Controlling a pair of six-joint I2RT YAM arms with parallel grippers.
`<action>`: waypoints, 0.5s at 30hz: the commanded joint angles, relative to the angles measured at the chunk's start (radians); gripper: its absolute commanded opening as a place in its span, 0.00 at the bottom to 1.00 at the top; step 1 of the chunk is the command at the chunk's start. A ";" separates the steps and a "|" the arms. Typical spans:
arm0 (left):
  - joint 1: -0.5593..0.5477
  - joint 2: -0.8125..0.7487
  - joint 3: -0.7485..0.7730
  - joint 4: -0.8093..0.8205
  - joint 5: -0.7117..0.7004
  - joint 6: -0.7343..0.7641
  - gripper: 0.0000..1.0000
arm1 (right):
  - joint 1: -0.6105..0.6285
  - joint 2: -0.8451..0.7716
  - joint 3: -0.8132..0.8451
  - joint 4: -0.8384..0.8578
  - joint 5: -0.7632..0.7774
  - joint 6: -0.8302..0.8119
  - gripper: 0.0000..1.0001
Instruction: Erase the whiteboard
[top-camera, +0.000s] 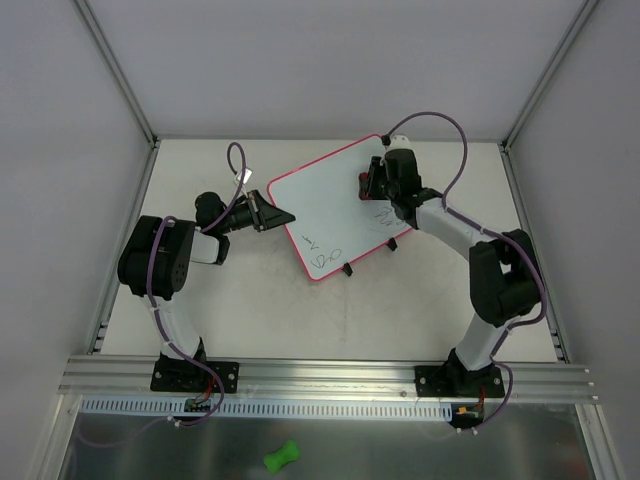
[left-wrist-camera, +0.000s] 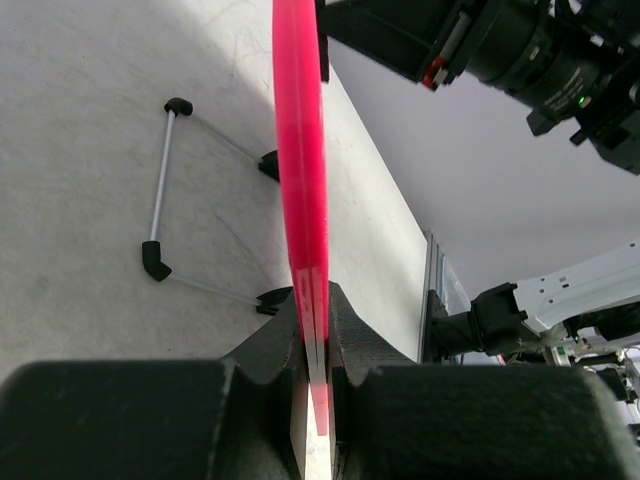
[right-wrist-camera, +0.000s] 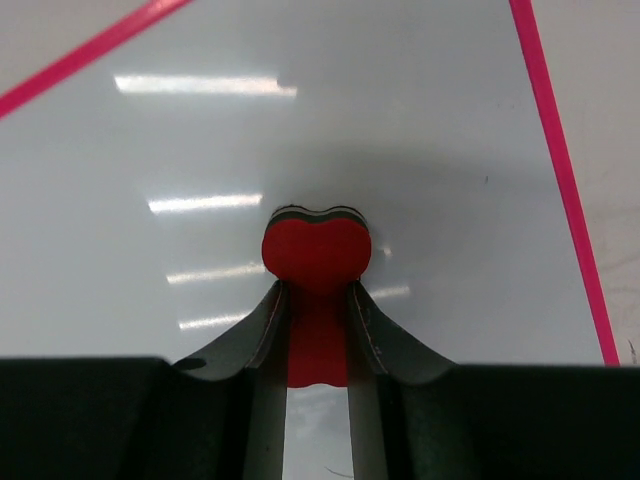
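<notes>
The whiteboard (top-camera: 335, 205) lies tilted across the middle of the table, white with a red-pink rim and dark scribbles near its near edge and right side. My left gripper (top-camera: 283, 215) is shut on the board's left rim; in the left wrist view the pink rim (left-wrist-camera: 300, 160) runs edge-on between the fingers (left-wrist-camera: 355, 330). My right gripper (top-camera: 374, 183) stands over the board's far right part, shut on a small red bone-shaped eraser (right-wrist-camera: 316, 255). The eraser's felt side faces the white surface (right-wrist-camera: 200, 150).
Two black feet (top-camera: 347, 269) stick out from the board's near edge. A green bone-shaped object (top-camera: 282, 456) lies below the rail in front of the arm bases. Grey walls and metal frame posts close in the table at the back and sides.
</notes>
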 joint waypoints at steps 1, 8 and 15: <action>-0.032 -0.003 0.020 0.378 0.128 0.058 0.00 | -0.036 0.080 0.127 -0.088 -0.069 0.074 0.00; -0.032 -0.004 0.018 0.378 0.131 0.061 0.00 | -0.121 0.128 0.220 -0.203 -0.087 0.148 0.00; -0.032 -0.004 0.020 0.378 0.131 0.061 0.00 | -0.185 0.091 0.083 -0.208 -0.026 0.201 0.00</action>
